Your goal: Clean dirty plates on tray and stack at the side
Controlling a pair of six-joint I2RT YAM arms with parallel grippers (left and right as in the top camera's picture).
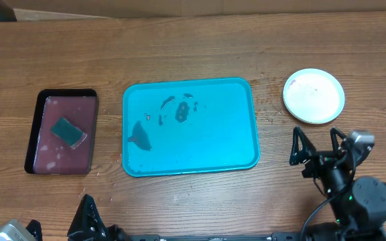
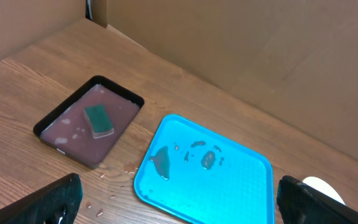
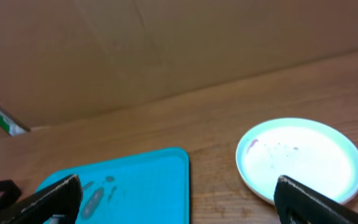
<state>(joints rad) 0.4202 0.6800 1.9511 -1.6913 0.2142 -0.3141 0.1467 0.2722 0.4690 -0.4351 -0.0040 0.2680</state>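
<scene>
The turquoise tray (image 1: pixel 233 144) lies mid-table with no plates on it, only dark wet smears (image 1: pixel 181 110) near its far left part. A white plate (image 1: pixel 313 96) with faint pinkish marks sits on the table to the right of the tray; it also shows in the right wrist view (image 3: pixel 300 155) with a pale mint rim. I cannot tell whether other plates lie under it. No yellow-green plate is visible. My right gripper (image 1: pixel 317 142) is open and empty, near the front of that plate. My left gripper (image 1: pixel 62 224) is open and empty at the front left edge.
A dark maroon, black-rimmed tray (image 1: pixel 62 157) with a green sponge (image 1: pixel 68 130) in soapy water stands left of the turquoise tray. Water drops (image 2: pixel 104 177) lie on the wood between them. A cardboard wall (image 3: pixel 166 50) runs behind the table.
</scene>
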